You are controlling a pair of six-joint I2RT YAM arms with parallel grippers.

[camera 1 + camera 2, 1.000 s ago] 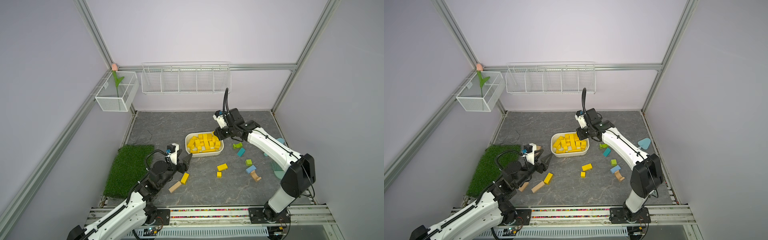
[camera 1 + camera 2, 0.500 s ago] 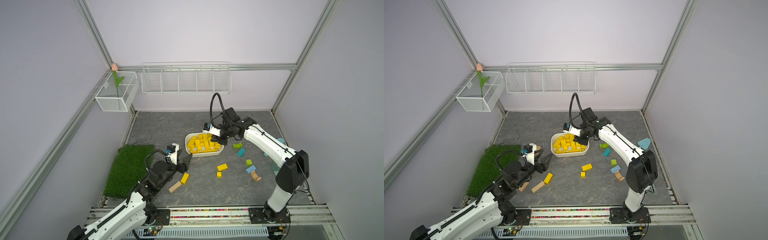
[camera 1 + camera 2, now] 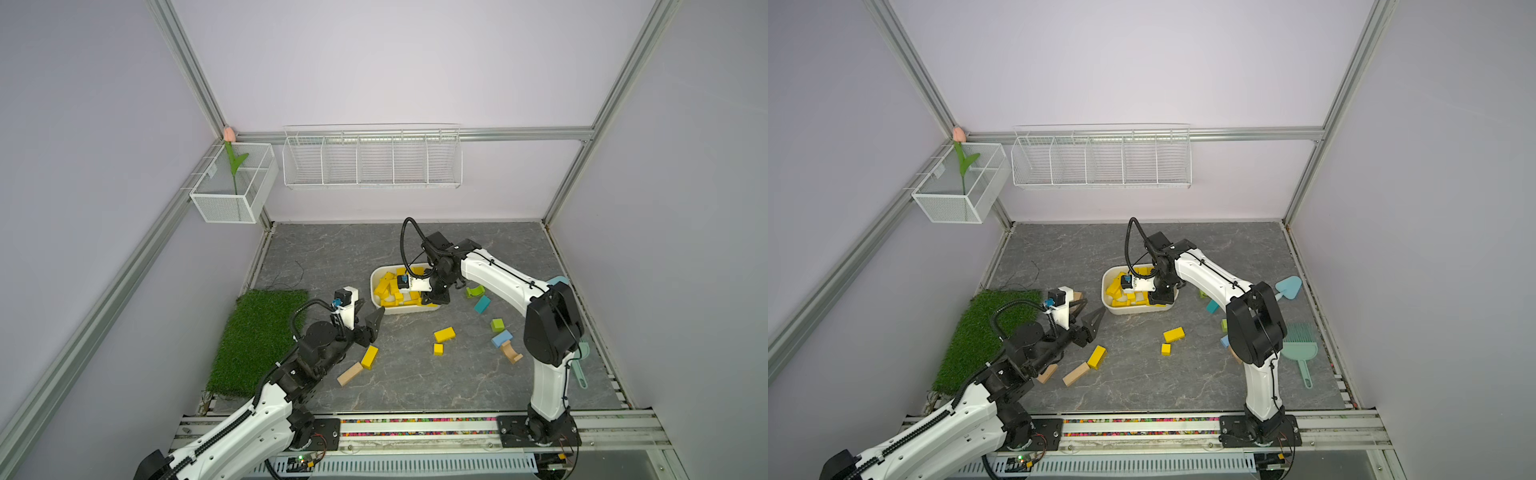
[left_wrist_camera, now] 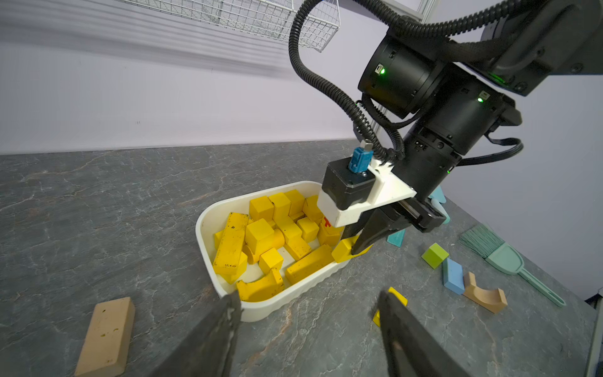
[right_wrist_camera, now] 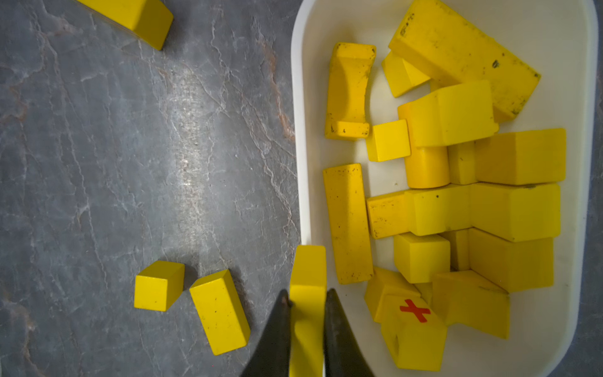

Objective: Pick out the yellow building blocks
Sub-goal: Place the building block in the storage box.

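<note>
While the left arm has kept its pose through the last second, the right arm has swung in from beyond the far corner of the white tray (image 3: 374, 286) and now hangs over the tray's near rim. The right claw (image 5: 306, 298) is pinching one of the yellow building blocks (image 5: 308, 271), its dark fingers (image 5: 277, 326) pressed against two opposite faces. The block juts past the tips, right above the rim. To one side of this claw the tray holds a heap of yellow cubes, bars, a cylinder and an arch piece, one marked with a red cross (image 5: 415, 310). To its other side, on the grey surface (image 5: 130, 163), a loose yellow cube (image 5: 159, 285) and a yellow bar (image 5: 219, 311) lie close together, with another bar (image 5: 130, 16) farther off.

The left claw (image 3: 369, 316) stands spread with nothing between its fingers, above the surface and short of the tray. A yellow bar (image 3: 369, 356) and a tan block (image 3: 350, 373) lie just behind it, toward its arm.
</note>
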